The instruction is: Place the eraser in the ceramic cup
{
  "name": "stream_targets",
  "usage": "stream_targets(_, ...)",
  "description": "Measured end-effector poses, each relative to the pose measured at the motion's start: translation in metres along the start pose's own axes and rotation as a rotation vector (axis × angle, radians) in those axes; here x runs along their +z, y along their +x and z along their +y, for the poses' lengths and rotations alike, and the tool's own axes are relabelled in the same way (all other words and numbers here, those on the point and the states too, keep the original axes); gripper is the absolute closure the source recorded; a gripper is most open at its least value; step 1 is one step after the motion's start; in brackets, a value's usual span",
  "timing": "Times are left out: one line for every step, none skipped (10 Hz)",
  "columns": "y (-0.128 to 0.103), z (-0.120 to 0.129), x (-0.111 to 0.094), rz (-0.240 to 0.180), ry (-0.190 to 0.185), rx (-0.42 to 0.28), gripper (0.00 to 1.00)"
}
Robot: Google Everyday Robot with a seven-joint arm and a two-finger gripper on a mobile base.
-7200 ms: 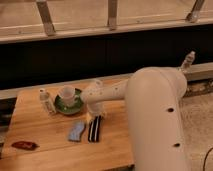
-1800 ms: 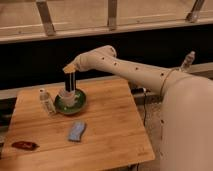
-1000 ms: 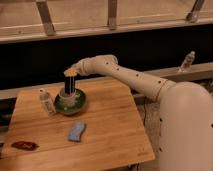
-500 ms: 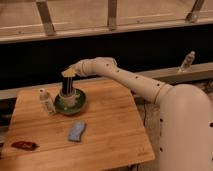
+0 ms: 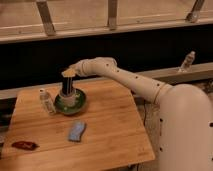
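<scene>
Camera view: our gripper [image 5: 68, 75] sits above the green saucer [image 5: 80, 105] near the desk's [image 5: 115, 125] back-left corner, clamped on the eraser [image 5: 67, 87], which stands upright with its lower end at the ceramic cup [image 5: 69, 98]; the cup is mostly visible; we'd keep the eraser vertical, centred over the cup's mouth, and release only once it seems seated inside.

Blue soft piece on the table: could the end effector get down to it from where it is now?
Probably yes. The blue soft piece lies flat with bare wood around it; the end effector is over the ceramic cup, at the top of the upright eraser.
</scene>
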Motion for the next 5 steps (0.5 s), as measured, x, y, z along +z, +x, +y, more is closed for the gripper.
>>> stream_targets(-0.0001, -0.0001, -0.0002, 0.0, 0.0, 0.0, 0.52)
stream_targets(0.0, -0.0002, -0.0002, 0.0, 0.0, 0.0, 0.42)
stream_targets(0.0001, -0.0005, -0.0004, 0.0, 0.001, 0.0, 0.3)
stream_targets(0.0001, -0.0006, -0.0005, 0.0, 0.001, 0.0, 0.22)
stream_targets(0.0003, -0.0007, -0.0006, 0.0, 0.001, 0.001, 0.2)
